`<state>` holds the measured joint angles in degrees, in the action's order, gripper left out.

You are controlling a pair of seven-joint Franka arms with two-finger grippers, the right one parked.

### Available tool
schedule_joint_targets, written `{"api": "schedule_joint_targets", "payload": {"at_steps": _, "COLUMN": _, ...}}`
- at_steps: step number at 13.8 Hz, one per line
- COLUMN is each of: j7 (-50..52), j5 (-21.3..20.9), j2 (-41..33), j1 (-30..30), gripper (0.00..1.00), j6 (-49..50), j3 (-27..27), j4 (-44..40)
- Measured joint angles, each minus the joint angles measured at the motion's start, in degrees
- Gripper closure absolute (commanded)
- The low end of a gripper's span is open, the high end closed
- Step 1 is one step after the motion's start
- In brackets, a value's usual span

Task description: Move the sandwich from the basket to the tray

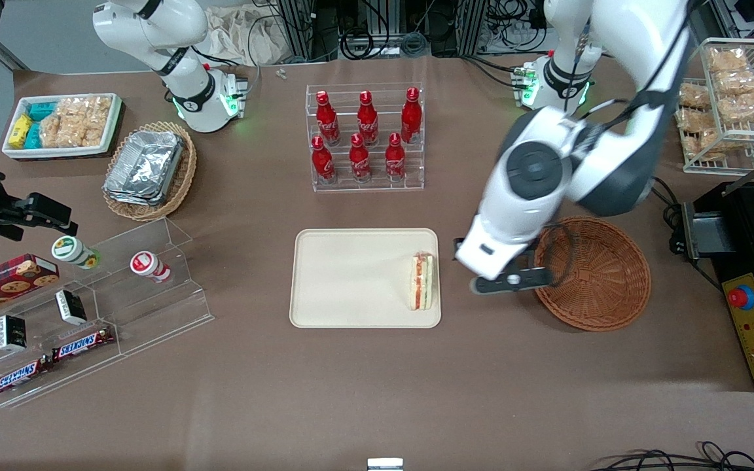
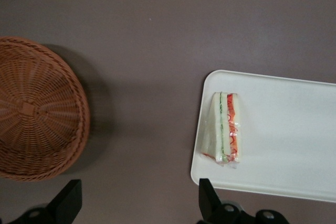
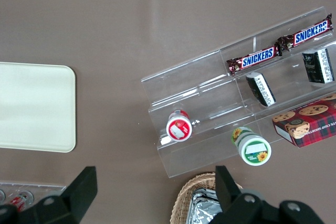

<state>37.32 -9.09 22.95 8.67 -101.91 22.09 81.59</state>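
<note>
On the cream tray (image 1: 351, 275) the sandwich (image 1: 422, 281) stands on edge near the short rim at the working arm's end, its layered cut face showing red and orange bands between white bread, with the clear wrap bunched at one tip. Nothing touches it. Just beside that rim, above the bare brown worktop (image 1: 377, 392) between the tray and the reddish-brown basket (image 1: 596, 275), hangs the left arm's hand (image 1: 506, 280). Seen from its own wrist camera, the two dark fingers (image 2: 67, 201) stand wide apart with only worktop between them and nothing held, one close to the basket's (image 2: 37, 108) edge and the other at the tray's (image 2: 294, 140) corner, clear of the sandwich (image 2: 226, 127). The basket's woven bowl holds nothing that can be seen.

Farther from the front camera than the tray, a clear rack of red bottles (image 1: 365, 137) stands upright. Toward the parked arm's end of the worktop sit a paler wicker basket with foil containers (image 1: 148, 169) and a clear stepped stand with Snickers bars (image 1: 56, 353).
</note>
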Motion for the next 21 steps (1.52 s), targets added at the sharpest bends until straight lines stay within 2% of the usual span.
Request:
{"api": "schedule_joint_targets", "payload": {"at_steps": 6, "j7": -11.4, "j5": 1.5, "j2": -5.6, "j1": -6.9, "gripper": 0.00, "j6": 10.9, "j3": -0.1, "j4": -0.8}}
{"api": "schedule_joint_targets", "payload": {"at_steps": 10, "j7": -19.7, "j5": 4.4, "j2": -8.8, "j1": -11.1, "gripper": 0.00, "j6": 17.7, "j3": -0.5, "j4": -3.0}}
{"api": "schedule_joint_targets", "payload": {"at_steps": 14, "j7": -22.8, "j5": 7.1, "j2": -14.4, "j1": -10.5, "gripper": 0.00, "j6": 19.9, "j3": -5.9, "j4": -2.3}}
{"api": "schedule_joint_targets", "payload": {"at_steps": 18, "j7": -26.9, "j5": 9.4, "j2": -22.2, "j1": -7.5, "gripper": 0.00, "j6": 20.6, "j3": -14.0, "j4": 3.2}}
{"api": "schedule_joint_targets", "payload": {"at_steps": 21, "j7": -27.7, "j5": 9.7, "j2": -26.3, "j1": -7.1, "gripper": 0.00, "j6": 19.3, "j3": -15.9, "j4": 7.8}}
